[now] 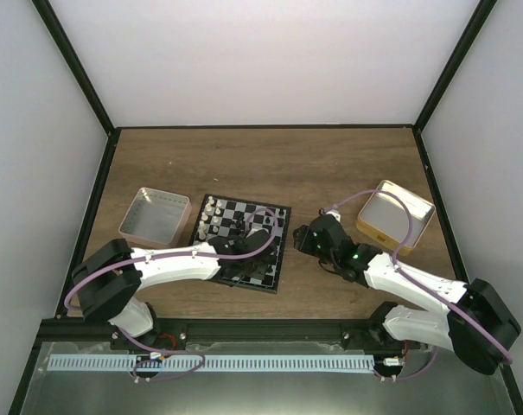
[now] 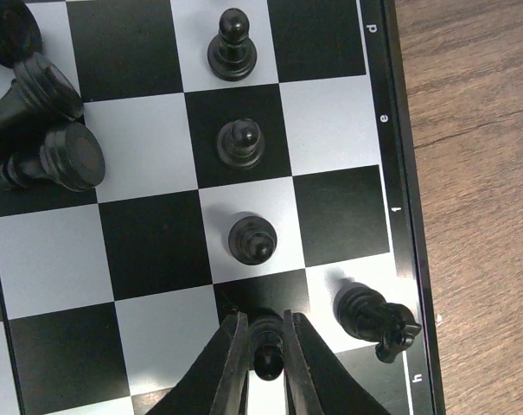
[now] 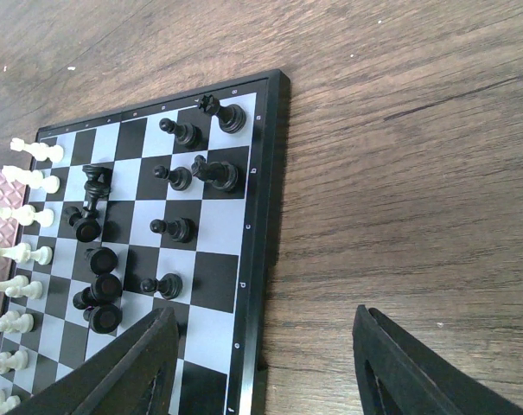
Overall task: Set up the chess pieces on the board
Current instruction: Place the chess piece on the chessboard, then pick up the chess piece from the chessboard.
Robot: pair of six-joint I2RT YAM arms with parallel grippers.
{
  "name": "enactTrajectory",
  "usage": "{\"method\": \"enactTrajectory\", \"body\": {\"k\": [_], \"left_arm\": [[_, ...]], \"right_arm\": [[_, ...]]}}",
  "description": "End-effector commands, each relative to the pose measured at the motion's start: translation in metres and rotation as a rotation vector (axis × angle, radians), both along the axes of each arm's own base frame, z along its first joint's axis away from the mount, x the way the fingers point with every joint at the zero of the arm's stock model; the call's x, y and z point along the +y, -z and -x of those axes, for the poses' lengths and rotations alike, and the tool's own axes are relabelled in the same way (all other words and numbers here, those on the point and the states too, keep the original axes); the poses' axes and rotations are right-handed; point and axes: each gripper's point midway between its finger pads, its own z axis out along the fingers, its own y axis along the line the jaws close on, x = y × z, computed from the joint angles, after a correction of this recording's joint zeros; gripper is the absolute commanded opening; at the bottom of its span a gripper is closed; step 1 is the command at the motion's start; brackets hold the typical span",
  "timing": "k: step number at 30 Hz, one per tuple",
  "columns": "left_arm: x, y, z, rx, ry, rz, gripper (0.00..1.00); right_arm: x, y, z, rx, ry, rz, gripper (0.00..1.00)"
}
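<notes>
**Step in hand:** seating a black pawn in the pawn row.

**Findings:**
- The left claw (image 2: 267, 320) is closed on a black pawn (image 2: 267, 350), one finger at each side of its head.
- The pawn sits over the dark square next in line after three black pawns (image 2: 242, 143), which stand in one column; it is just beside a black knight (image 2: 378, 318) in the edge row.
- Whether its base touches the board (image 2: 399, 173) cannot be told; the fingers hide it.
- The right claw (image 3: 265, 316) is open and empty, above the table (image 3: 417, 173) just beside the board's edge.
- The white pieces (image 3: 23, 212) stand ranked along the left side; several black pieces (image 2: 45, 130) lie toppled in a heap mid-board, apart from the pawn column.

**Recommendations:**
- Confirm that the pawn is upright and centred on its square before letting go.
- Part the fingers evenly and only a little, so that neither drags the head aside.
- Lift straight up before travelling; the knight is close on one side and the nearest pawn just ahead, so a sideways withdrawal would likely knock one of them.
- Approach the heap from above, outermost piece first; pieces lying on their sides will probably roll under a poor pinch.
- The right claw is best held off the board until the left is clear.
</notes>
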Motion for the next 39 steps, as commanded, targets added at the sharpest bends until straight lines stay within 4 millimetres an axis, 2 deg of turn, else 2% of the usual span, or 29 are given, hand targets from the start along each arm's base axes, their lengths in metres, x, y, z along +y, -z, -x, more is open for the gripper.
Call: {"method": "enactTrajectory", "body": {"k": [1, 7, 13, 20, 25, 29, 34, 38, 39], "left_arm": [[-0.006, -0.002, -0.005, -0.012, -0.018, 0.011, 0.15], [-0.006, -0.010, -0.006, -0.022, -0.028, 0.025, 0.20], [-0.009, -0.036, -0.013, -0.063, -0.042, 0.055, 0.27], [0.017, -0.060, -0.044, -0.168, -0.173, 0.060, 0.30], [0.043, -0.074, -0.069, -0.208, -0.305, 0.097, 0.32], [0.058, -0.068, -0.084, -0.174, -0.379, 0.161, 0.36], [0.076, -0.067, -0.103, -0.171, -0.467, 0.210, 0.37], [0.099, -0.085, -0.111, -0.242, -0.551, 0.253, 0.37], [0.107, -0.089, -0.112, -0.259, -0.575, 0.262, 0.37]], "right_arm": [[-0.004, -0.007, -0.006, -0.029, 0.026, 0.008, 0.57], [-0.005, -0.008, -0.006, -0.030, 0.026, 0.006, 0.57], [-0.004, -0.008, -0.006, -0.032, 0.025, 0.004, 0.57], [-0.001, -0.011, -0.008, -0.044, 0.011, 0.003, 0.57], [0.026, -0.034, -0.013, -0.119, -0.142, -0.010, 0.55], [0.052, -0.044, -0.017, -0.146, -0.281, -0.008, 0.55], [0.084, -0.036, -0.021, -0.115, -0.435, 0.022, 0.52], [0.116, -0.027, -0.026, -0.079, -0.560, 0.073, 0.49], [0.126, -0.018, -0.027, -0.065, -0.592, 0.102, 0.49]]}}
